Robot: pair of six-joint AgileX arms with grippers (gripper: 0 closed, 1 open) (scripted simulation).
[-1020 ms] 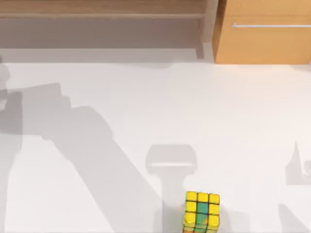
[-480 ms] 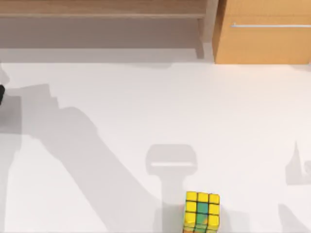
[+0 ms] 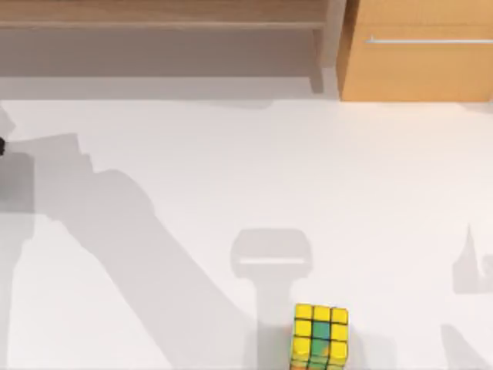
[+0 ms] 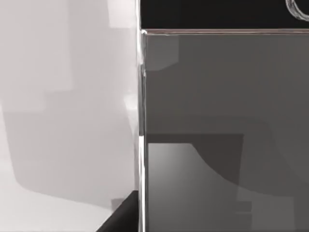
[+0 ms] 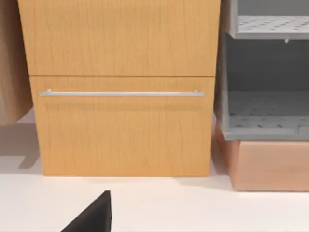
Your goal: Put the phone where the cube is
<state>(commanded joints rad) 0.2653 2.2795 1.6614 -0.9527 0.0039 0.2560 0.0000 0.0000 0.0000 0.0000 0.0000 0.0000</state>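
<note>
The cube point(image 3: 320, 335) sat on the white counter point(image 3: 308, 177) at the bottom edge of the top view, a little right of centre, cut off by the frame's lower border. The phone point(image 4: 222, 125) loomed close in the left wrist view as a smooth grey slab, its long bright edge running straight up the frame, with a black finger point(image 4: 120, 217) at the lower edge touching it; whether the left fingers were clamped on it could not be told. In the top view a dark sliver of the left arm point(image 3: 1, 145) showed at the far left edge, mid-height, so the goal likely lay well away toward the lower right. The right arm sat idle facing the wooden drawer cabinet point(image 5: 123, 87), one black finger point(image 5: 94, 215) at the lower left of its view, its spread not discernible.
</note>
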